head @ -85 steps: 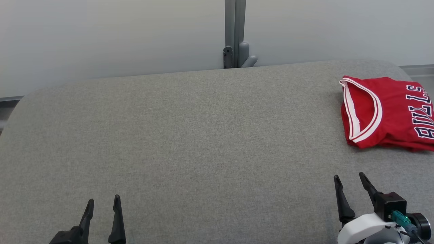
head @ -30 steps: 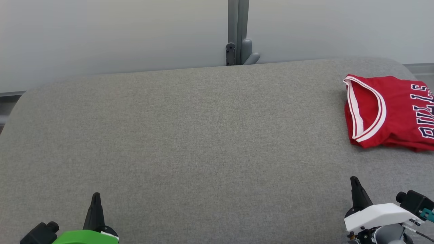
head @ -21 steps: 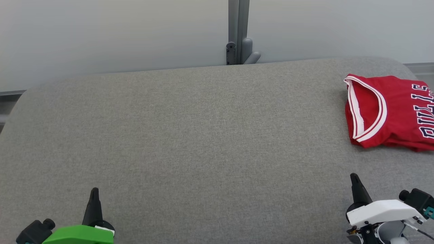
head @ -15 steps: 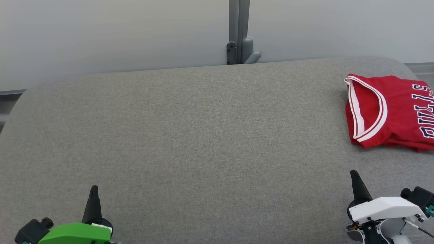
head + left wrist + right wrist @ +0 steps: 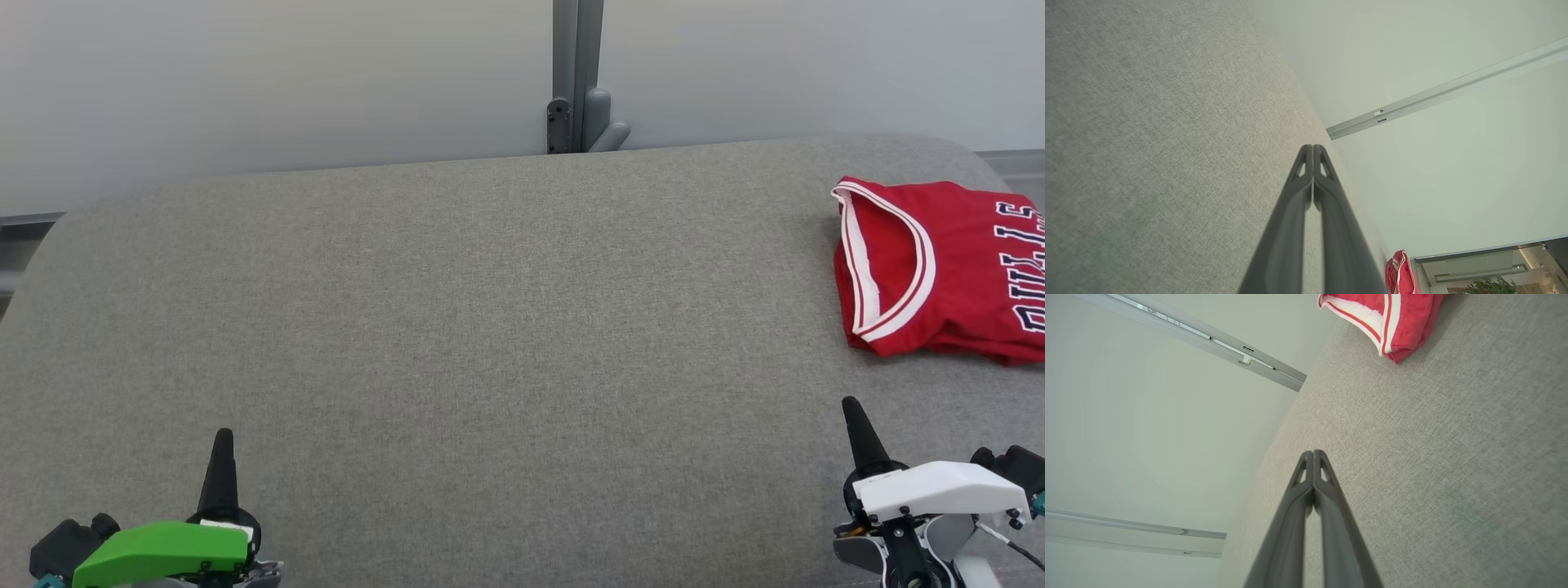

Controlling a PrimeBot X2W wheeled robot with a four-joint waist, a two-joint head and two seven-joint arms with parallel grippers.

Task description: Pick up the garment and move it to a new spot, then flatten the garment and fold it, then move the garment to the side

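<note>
Jersey (image 5: pixel 939 269) lies folded on the grey table (image 5: pixel 490 327), well ahead of the right claw (image 5: pixel 851 408), which is pinched together, empty.

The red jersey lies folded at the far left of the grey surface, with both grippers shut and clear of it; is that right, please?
Not quite: the head view shows the red jersey at the far right of the grey surface, not the left. The rest stands: folded, with left gripper and right gripper shut and clear of it.
</note>
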